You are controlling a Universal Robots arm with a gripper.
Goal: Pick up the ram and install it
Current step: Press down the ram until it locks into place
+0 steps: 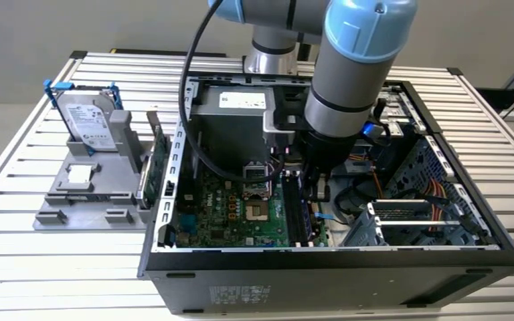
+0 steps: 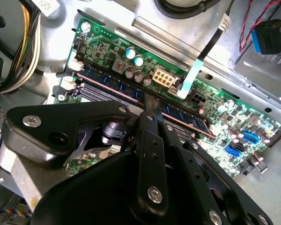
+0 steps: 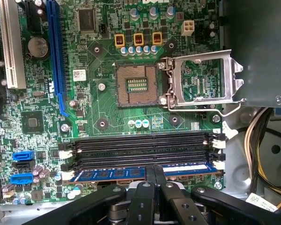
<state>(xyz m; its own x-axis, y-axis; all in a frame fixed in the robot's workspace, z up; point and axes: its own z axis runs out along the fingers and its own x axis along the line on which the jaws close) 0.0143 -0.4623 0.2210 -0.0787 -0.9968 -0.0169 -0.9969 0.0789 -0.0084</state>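
At the near wall of the open computer case (image 1: pixel 328 267) sat a pale label (image 1: pixel 239 294) whose print was too small to make out. Beyond it the green motherboard (image 3: pixel 107 108) lay flat on the case floor. The gripper (image 3: pixel 155 169) reached down into the case over the memory slots. Its fingers were drawn together with almost no gap, and their tips met on the upper edge of the ram (image 3: pixel 112 174).

The ram sat lengthwise in the slot closest to the gripper. It was a thin blue-green strip with a row of small dark chips and a pale sticker along one part of its face. The white latches (image 3: pixel 218 164) at the slot ends stood just beside it. Next to it ran three dark empty slots (image 3: pixel 140 145).

Farther across the board were the bare processor socket (image 3: pixel 136 86), its metal frame (image 3: pixel 201 77) swung open, and a small white sticker (image 3: pixel 78 73) with unreadable print. A long blue slot (image 3: pixel 54 51) and a white slot (image 3: pixel 11 47) lay beyond that.

At the far end of the case, a grey metal box carried a white label (image 1: pixel 241 100). Outside the case, toward the exterior view's left, a green expansion card (image 1: pixel 154 174) stood on edge. A silver hard drive (image 1: pixel 88 120) in a blue frame stood in a grey holder (image 1: pixel 88 194) on the slatted table (image 1: pixel 25 254), with a printed label on its face
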